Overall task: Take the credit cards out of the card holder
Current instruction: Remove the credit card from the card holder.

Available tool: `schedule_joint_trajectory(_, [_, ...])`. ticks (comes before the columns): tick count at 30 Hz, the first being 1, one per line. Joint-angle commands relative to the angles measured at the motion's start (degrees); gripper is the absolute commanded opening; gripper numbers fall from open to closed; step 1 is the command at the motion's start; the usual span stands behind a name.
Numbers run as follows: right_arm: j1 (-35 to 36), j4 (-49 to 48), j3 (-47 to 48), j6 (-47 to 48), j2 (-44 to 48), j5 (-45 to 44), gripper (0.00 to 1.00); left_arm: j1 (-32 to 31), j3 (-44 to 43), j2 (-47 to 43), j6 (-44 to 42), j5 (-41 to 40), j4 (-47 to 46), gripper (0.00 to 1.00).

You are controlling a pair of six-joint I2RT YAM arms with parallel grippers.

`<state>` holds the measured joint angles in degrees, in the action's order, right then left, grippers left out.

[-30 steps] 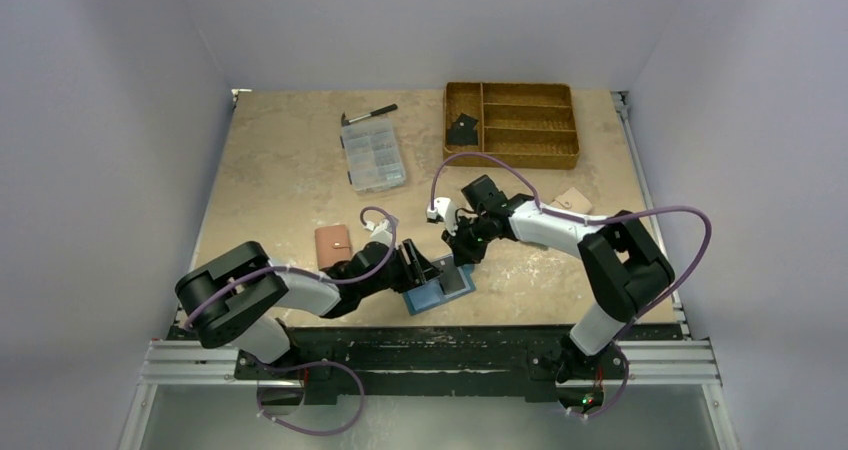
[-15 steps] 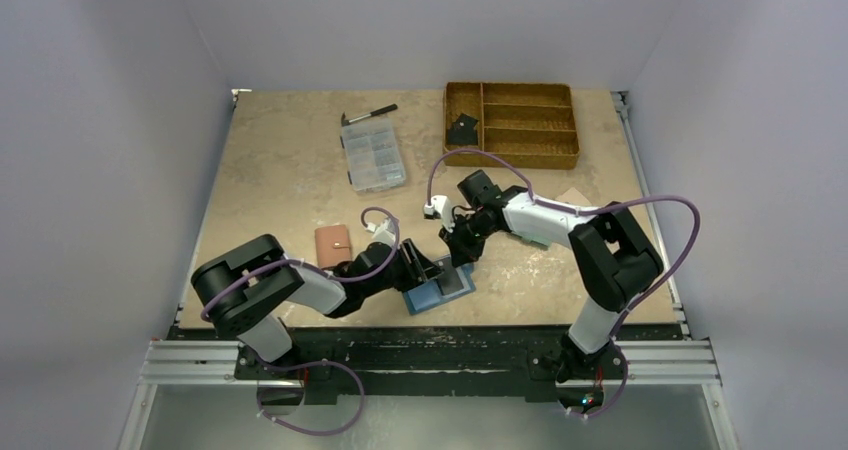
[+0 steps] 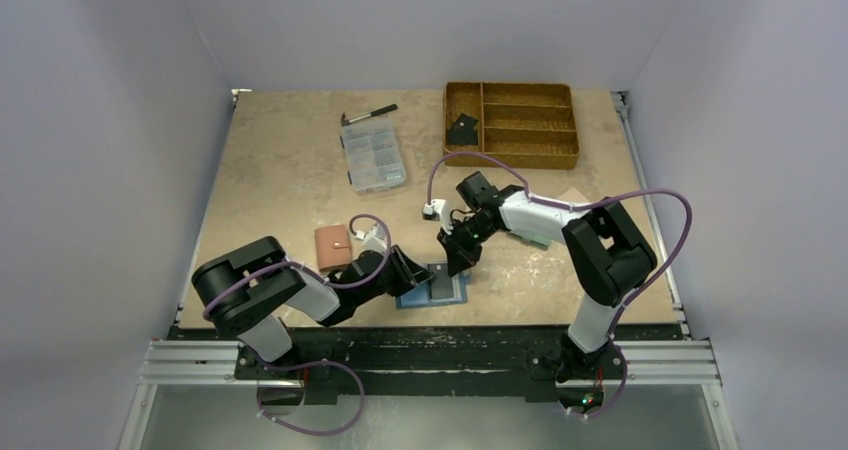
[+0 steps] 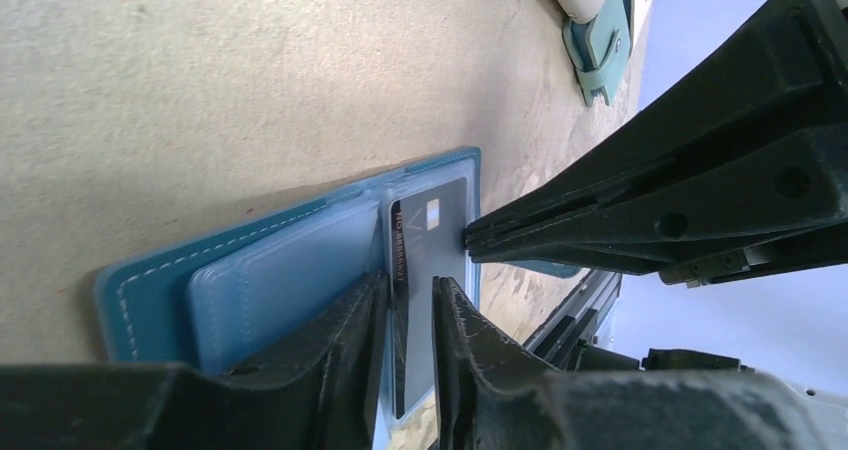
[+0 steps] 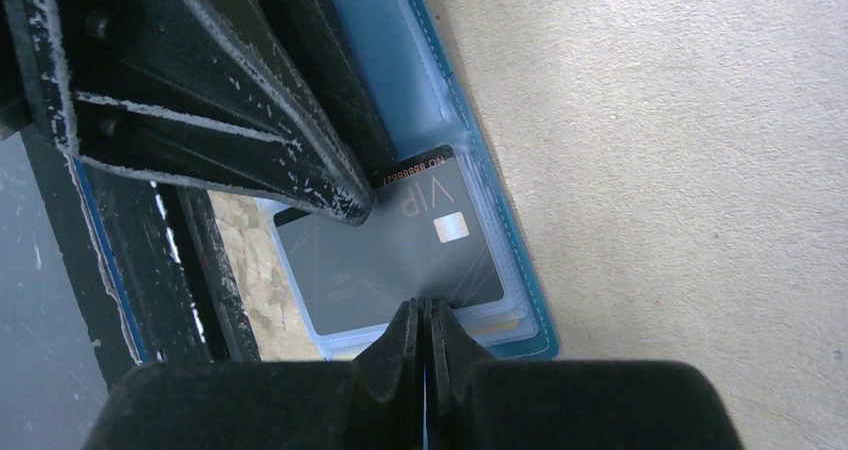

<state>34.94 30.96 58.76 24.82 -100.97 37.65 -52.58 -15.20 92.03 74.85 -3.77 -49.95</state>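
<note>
The dark blue card holder lies open near the table's front edge, its lighter blue sleeves facing up. A greyish credit card marked VIP sits in the top clear sleeve, and a tan edge shows beneath it. My left gripper is open by a narrow gap and straddles the card's long edge, with a slit left on one side. My right gripper is shut, its tips pressing on the card's opposite edge. A black credit card lies in the wicker tray.
A brown-pink wallet lies behind the left arm. A pale teal wallet lies under the right arm, with a beige one behind it. A clear organiser box and a hammer lie at the back. The table's front rail is close by.
The left jaws have narrowed around the card's edge. The right gripper has slid left and down onto the card. The card holder has turned a little and shifted slightly left.
</note>
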Motion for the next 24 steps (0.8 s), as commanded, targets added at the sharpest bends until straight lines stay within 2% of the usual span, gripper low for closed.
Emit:
schedule_joint_trajectory(1, [1.1,-0.3,0.0,-2.8,-0.7,0.4,0.0,-0.2,2.6,0.9,-0.1,-3.1,-2.1,0.25])
schedule_joint_trajectory(7, [-0.1,-0.6,-0.1,-2.8,0.2,-1.7,0.0,-0.2,3.4,1.8,-2.5,-2.8,-3.2,0.15])
schedule_joint_trajectory(11, [-0.2,-0.2,-0.3,-1.8,0.8,-2.4,0.0,-0.2,4.1,2.2,-4.1,-1.7,-4.8,0.14])
schedule_joint_trajectory(14, [-0.3,0.4,-0.3,-1.0,0.5,-2.4,0.0,-0.1,4.8,2.4,-5.1,-0.7,-7.0,0.15])
schedule_joint_trajectory(18, [-0.1,0.7,-0.3,-1.2,-0.7,-2.4,0.0,0.0,4.8,3.8,-5.8,1.7,-9.9,0.22])
schedule_joint_trajectory(24, [-0.1,-3.2,-1.1,-6.4,-0.8,0.2,0.0,0.1,4.6,8.7,-5.0,6.2,-16.7,0.27])
